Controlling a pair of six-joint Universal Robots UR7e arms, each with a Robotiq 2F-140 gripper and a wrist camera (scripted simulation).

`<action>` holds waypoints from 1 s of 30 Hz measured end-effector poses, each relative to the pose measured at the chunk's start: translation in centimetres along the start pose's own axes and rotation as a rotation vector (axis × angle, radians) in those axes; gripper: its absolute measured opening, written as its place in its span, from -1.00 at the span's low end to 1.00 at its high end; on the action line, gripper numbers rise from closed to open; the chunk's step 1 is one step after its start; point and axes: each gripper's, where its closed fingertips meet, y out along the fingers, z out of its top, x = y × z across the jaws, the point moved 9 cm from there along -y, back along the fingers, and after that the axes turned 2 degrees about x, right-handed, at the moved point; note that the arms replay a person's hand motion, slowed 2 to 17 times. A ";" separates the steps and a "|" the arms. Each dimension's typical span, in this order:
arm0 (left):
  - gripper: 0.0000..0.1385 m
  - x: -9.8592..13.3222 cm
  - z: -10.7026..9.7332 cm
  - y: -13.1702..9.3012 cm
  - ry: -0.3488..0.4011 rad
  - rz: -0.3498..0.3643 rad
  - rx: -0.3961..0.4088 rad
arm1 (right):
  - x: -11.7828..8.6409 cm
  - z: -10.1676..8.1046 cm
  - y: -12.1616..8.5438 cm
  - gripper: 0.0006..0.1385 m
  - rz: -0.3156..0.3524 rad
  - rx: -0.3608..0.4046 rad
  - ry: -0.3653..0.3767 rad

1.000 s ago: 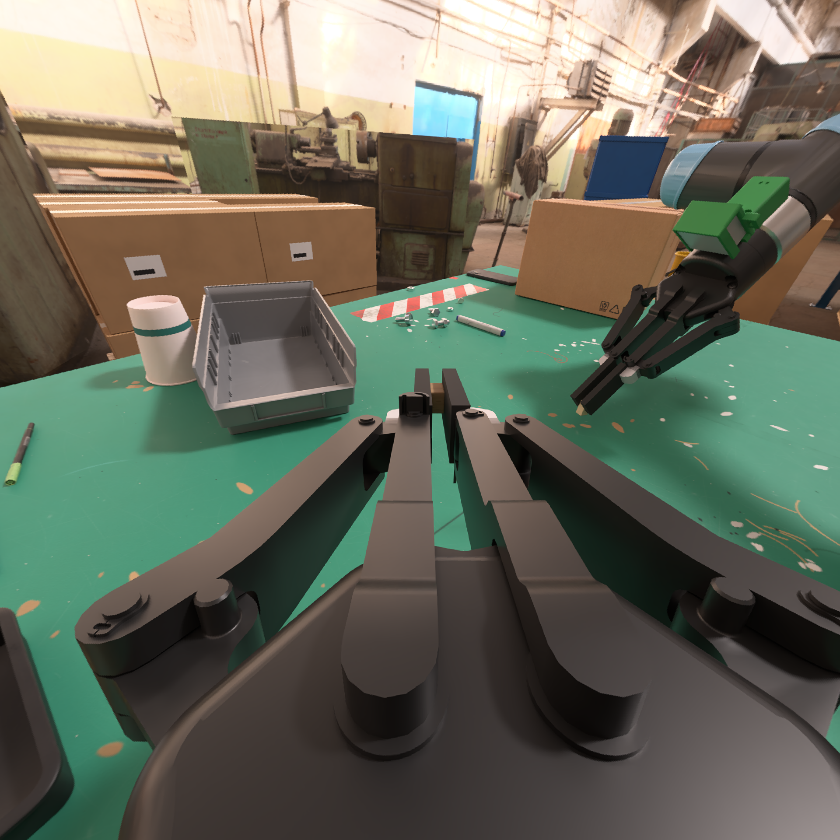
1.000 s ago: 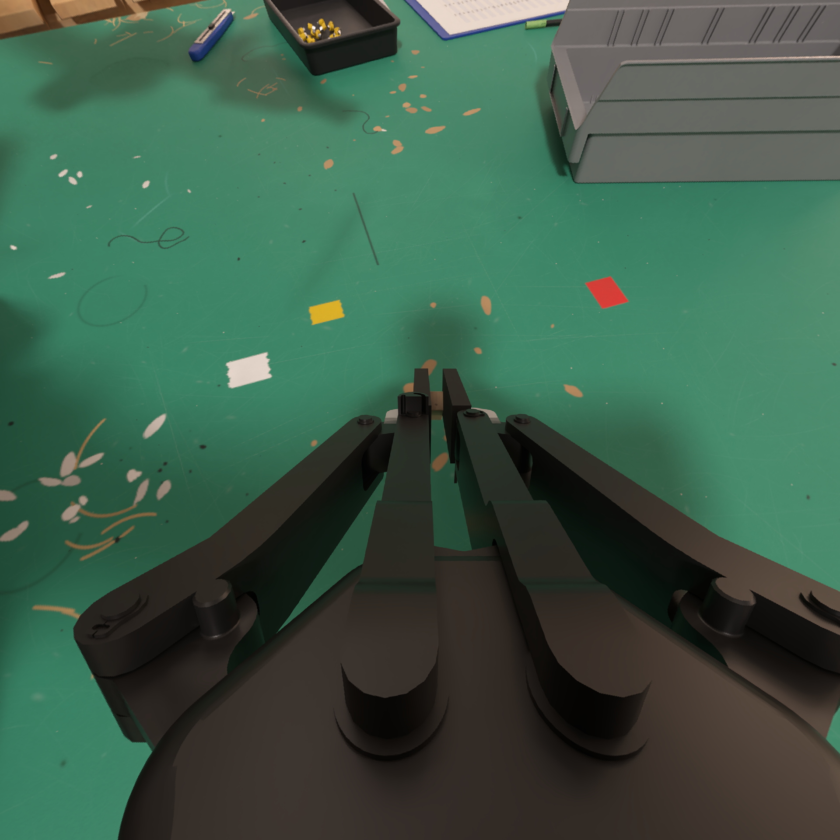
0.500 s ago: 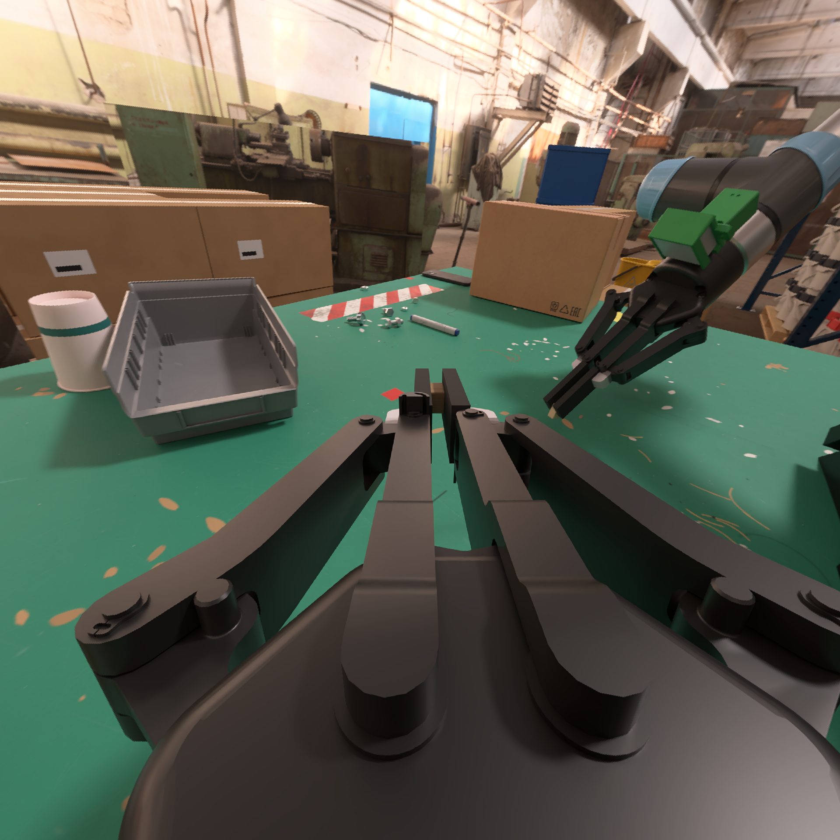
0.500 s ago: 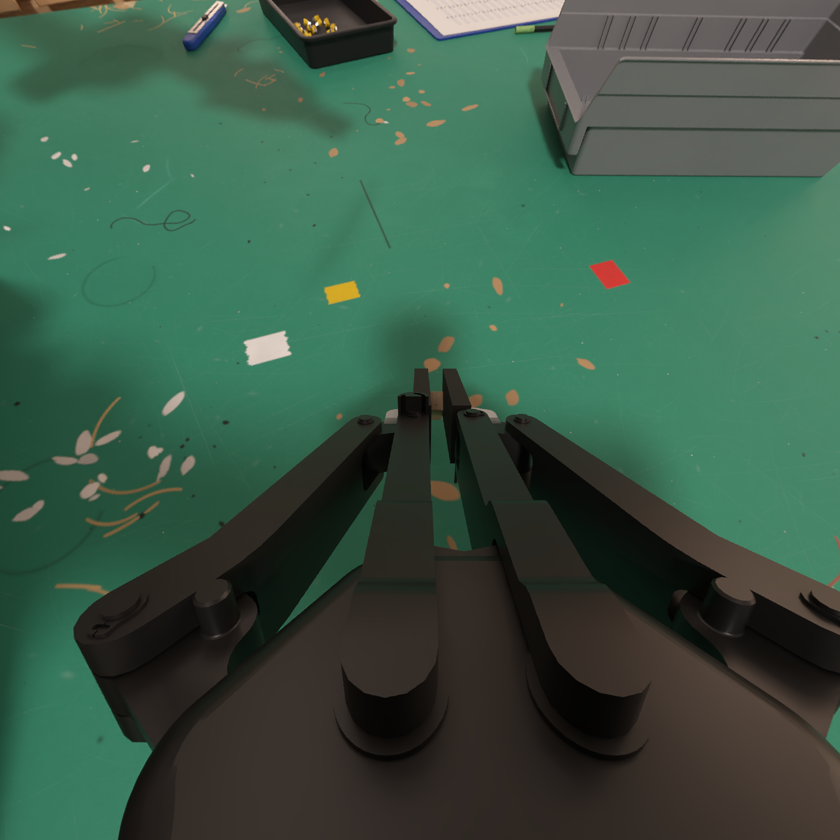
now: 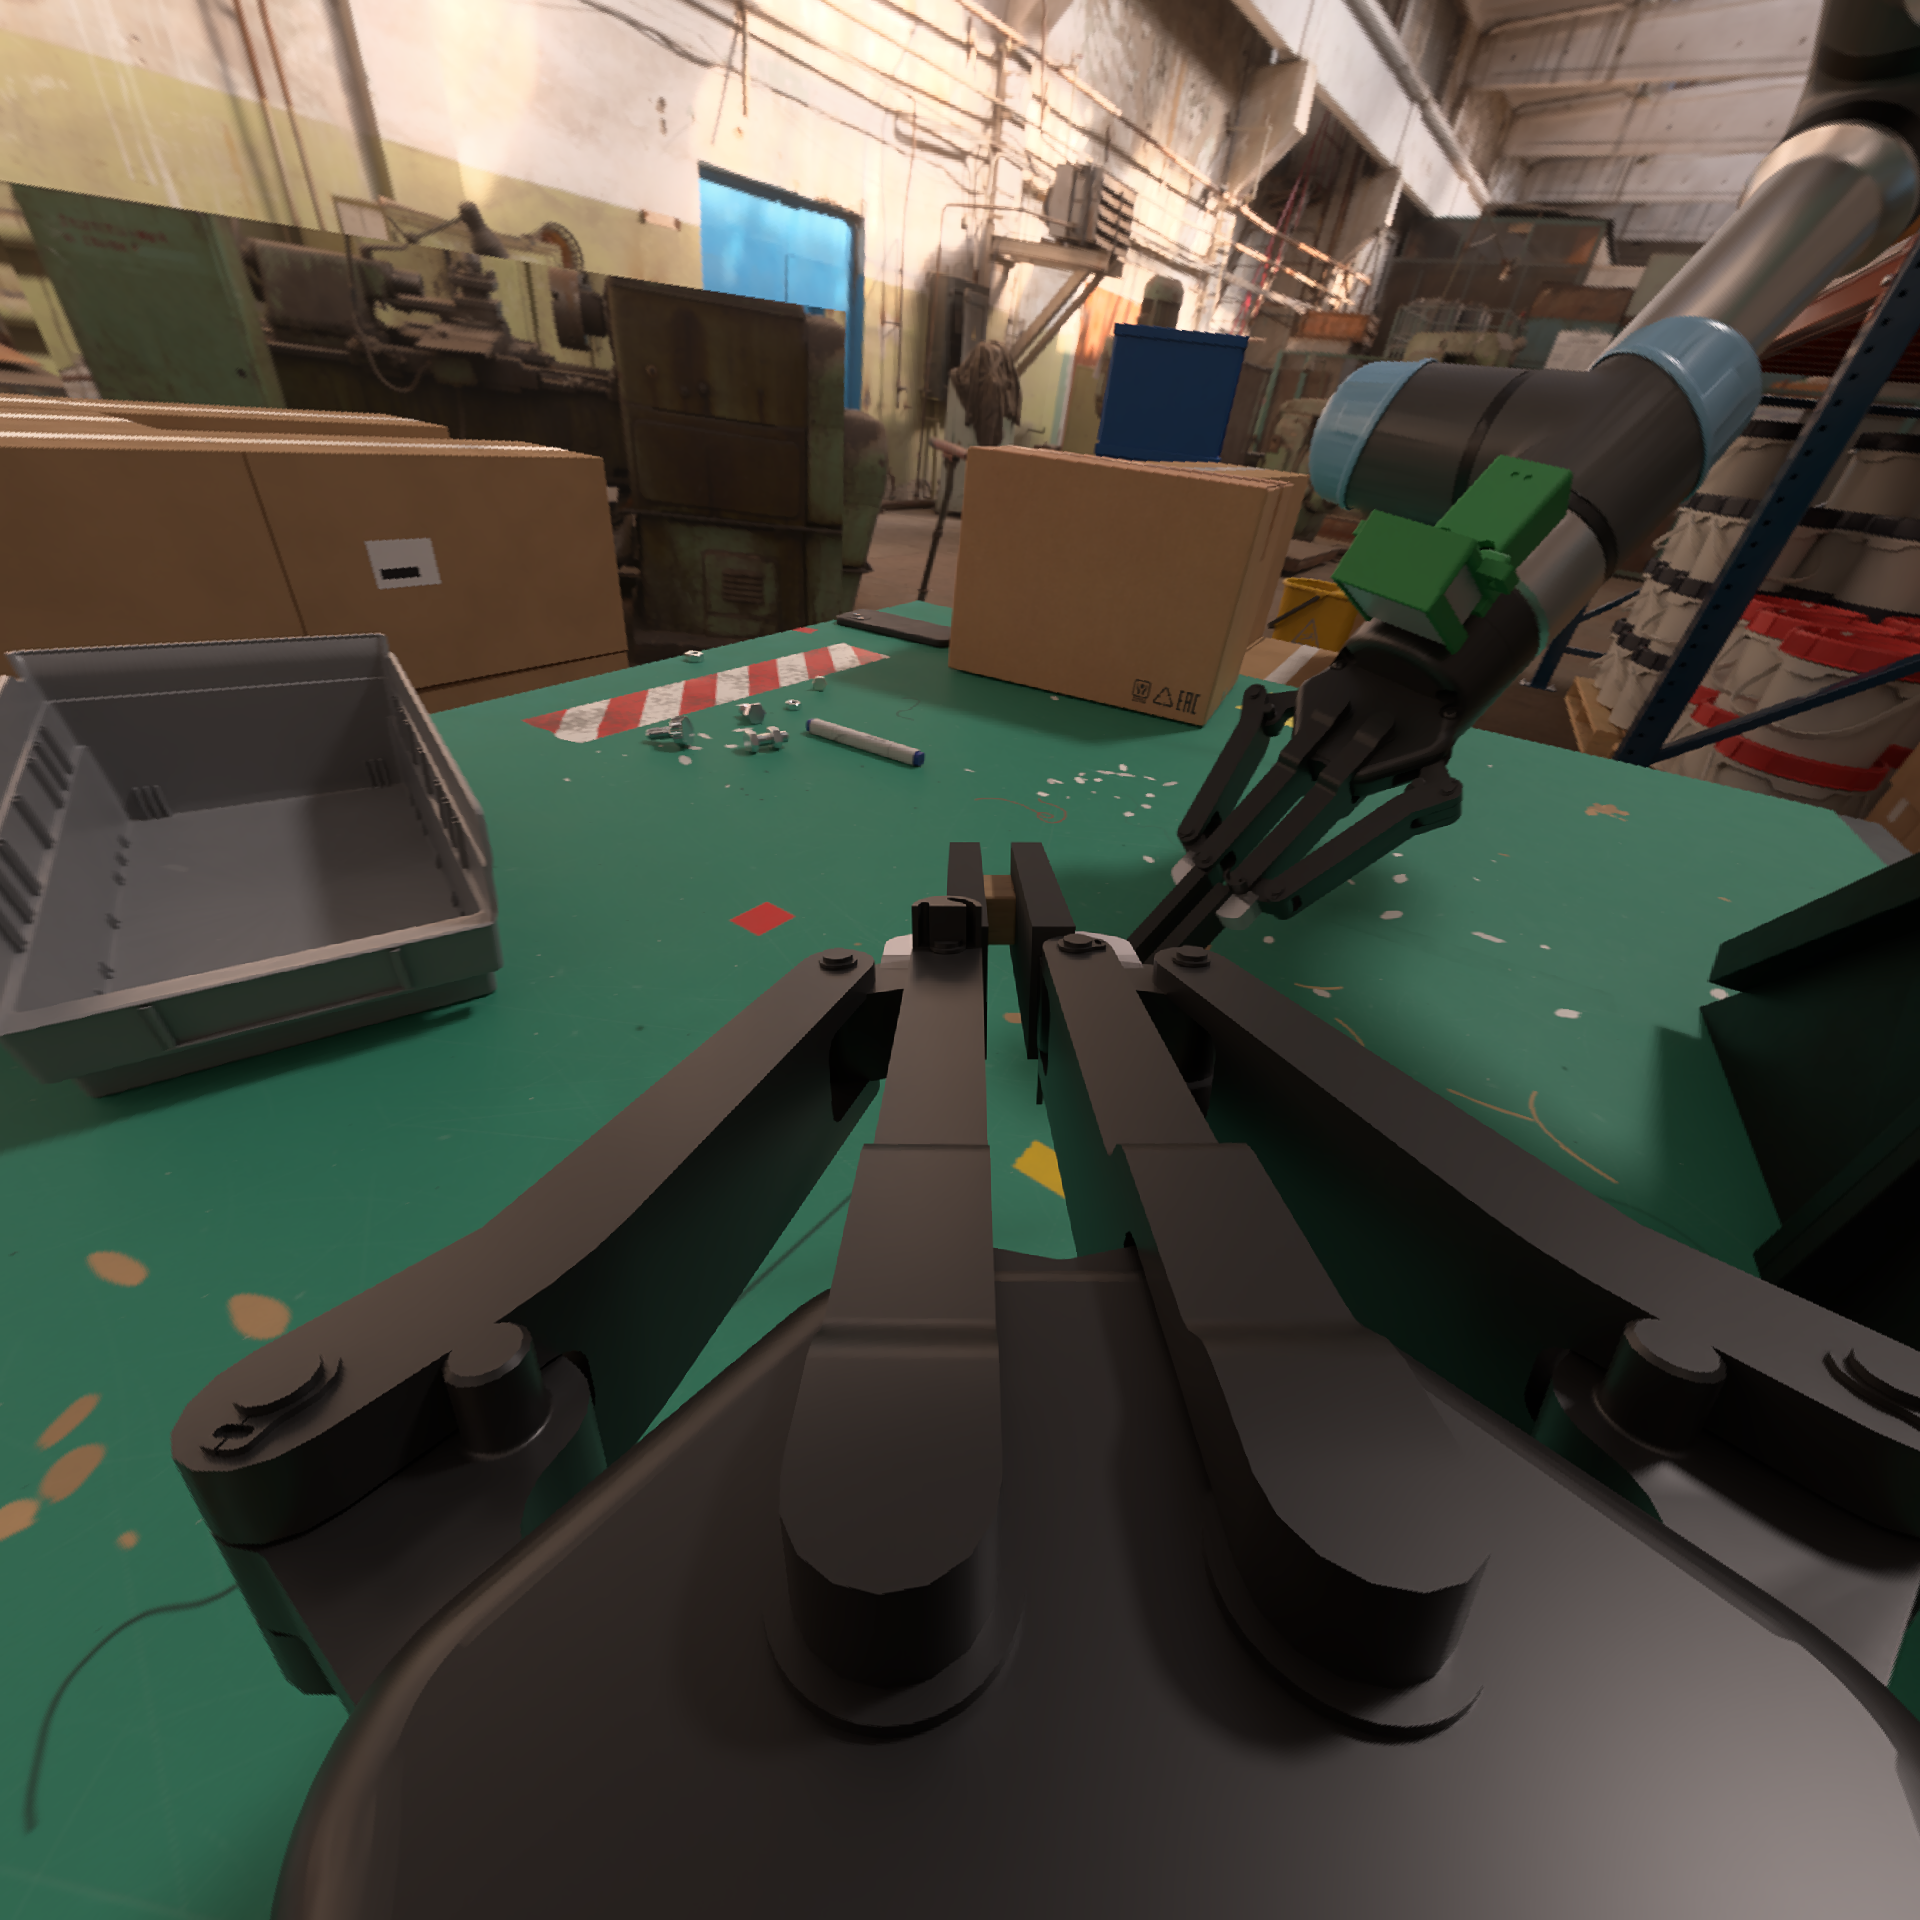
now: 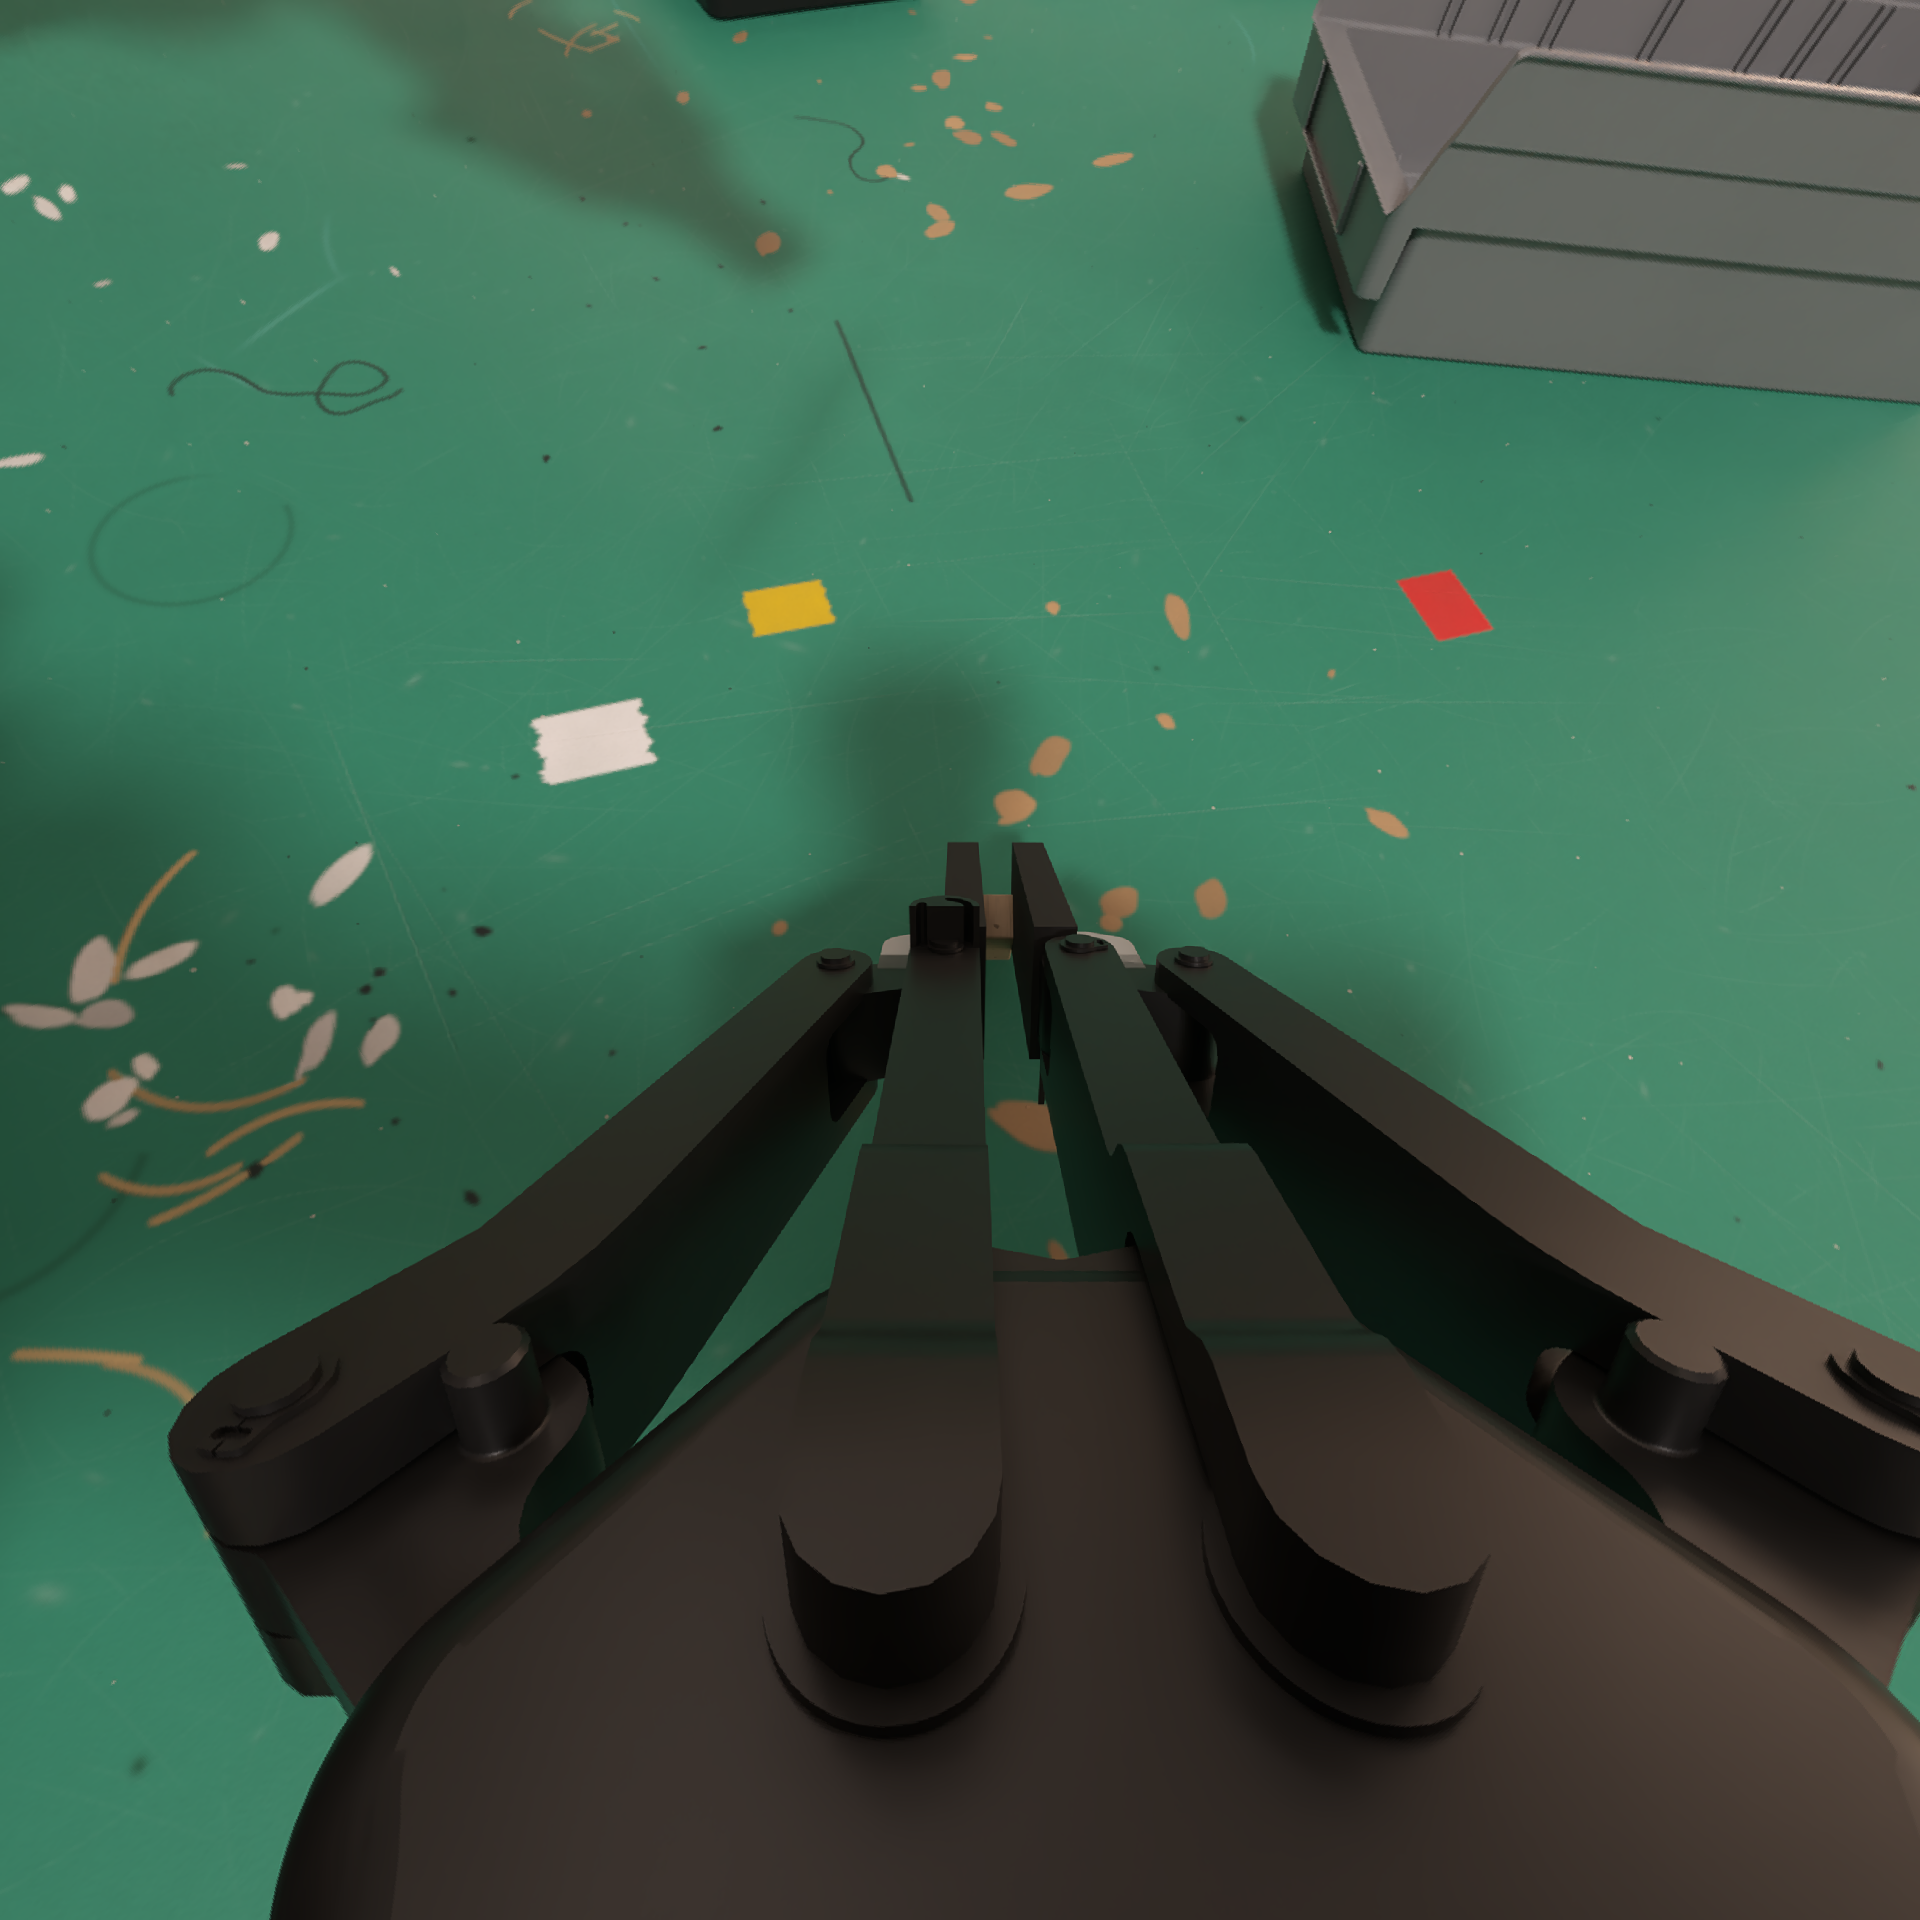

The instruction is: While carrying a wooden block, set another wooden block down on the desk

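My left gripper (image 5: 995,883) is shut on a small wooden block (image 5: 1000,902), of which only a brown sliver shows between the fingers, held above the green desk (image 5: 623,894). My right gripper (image 6: 995,883) is shut on a second wooden block (image 6: 1000,916), a pale sliver between its fingers, close above the desk (image 6: 1351,883). The right gripper also shows in the left wrist view (image 5: 1169,930), tilted down toward the desk just right of my left fingers; its tips are hidden behind my left linkage.
A grey bin (image 5: 239,852) stands at the left and also shows in the right wrist view (image 6: 1621,208). A cardboard box (image 5: 1101,582), a marker (image 5: 864,742), bolts (image 5: 727,727) and striped tape (image 5: 707,691) lie farther back. Yellow (image 6: 790,608), white (image 6: 592,740) and red (image 6: 1444,605) tape patches mark the desk. A dark object (image 5: 1829,1081) is at the right.
The left wrist view has swung right, so the bin slid left and the cup left the frame. The right gripper has dropped lower and closer to my left fingers. Both stay shut.
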 end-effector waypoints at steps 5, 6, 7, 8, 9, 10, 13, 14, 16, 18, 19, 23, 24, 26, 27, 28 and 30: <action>-0.89 0.9 -0.1 1.1 0.003 -0.039 -0.009 | -0.1 0.1 0.6 -0.89 -0.008 -0.014 -0.026; -0.89 1.1 -0.2 1.2 0.006 -0.043 -0.014 | -0.2 0.1 0.7 -0.88 -0.007 -0.014 -0.031; -0.89 1.2 -0.2 1.4 0.008 -0.047 -0.018 | -0.2 0.2 0.7 -0.88 -0.006 -0.014 -0.034; -0.89 1.3 -0.3 1.6 0.010 -0.052 -0.022 | -0.2 0.2 0.7 -0.88 -0.004 -0.013 -0.034; -0.89 1.5 -0.3 1.7 0.011 -0.056 -0.024 | -0.2 0.2 0.7 -0.88 0.000 -0.012 -0.033; -0.89 1.6 -0.3 1.9 0.010 -0.062 -0.026 | -0.3 0.2 0.8 -0.88 0.004 -0.012 -0.031; -0.89 2.0 -0.4 2.3 0.001 -0.083 -0.023 | -0.3 0.2 0.8 -0.86 0.010 -0.011 -0.023; -0.89 2.1 -0.4 2.5 -0.003 -0.090 -0.022 | -0.4 0.2 0.8 -0.83 0.013 -0.011 -0.021; -0.89 2.3 -0.5 2.8 -0.012 -0.105 -0.021 | -0.5 0.2 0.8 -0.81 0.014 -0.009 -0.020; -0.89 2.5 -0.6 3.1 -0.019 -0.120 -0.022 | -0.4 0.2 0.8 -0.81 0.010 -0.008 -0.019; -0.89 2.6 -0.7 3.3 -0.022 -0.127 -0.022 | -0.4 0.2 0.7 -0.81 0.006 -0.008 -0.019; -0.89 3.1 -0.9 4.0 -0.030 -0.155 -0.026 | -0.4 0.1 0.6 -0.78 0.007 0.001 -0.006; -0.89 3.3 -0.9 4.2 -0.031 -0.162 -0.028 | -0.4 0.1 0.5 -0.77 0.009 0.005 -0.001; -0.89 3.5 -1.0 4.5 -0.032 -0.172 -0.032 | -0.3 0.1 0.3 -0.75 0.009 0.015 0.009; -0.89 3.6 -1.1 4.6 -0.032 -0.177 -0.034 | -0.3 0.1 0.2 -0.74 0.008 0.021 0.014; -0.89 3.7 -1.1 4.8 -0.032 -0.182 -0.035 | -0.3 0.1 0.0 -0.73 0.006 0.028 0.018; -0.89 4.0 -1.1 5.0 -0.033 -0.190 -0.036 | -0.2 0.1 -0.4 -0.72 0.001 0.043 0.025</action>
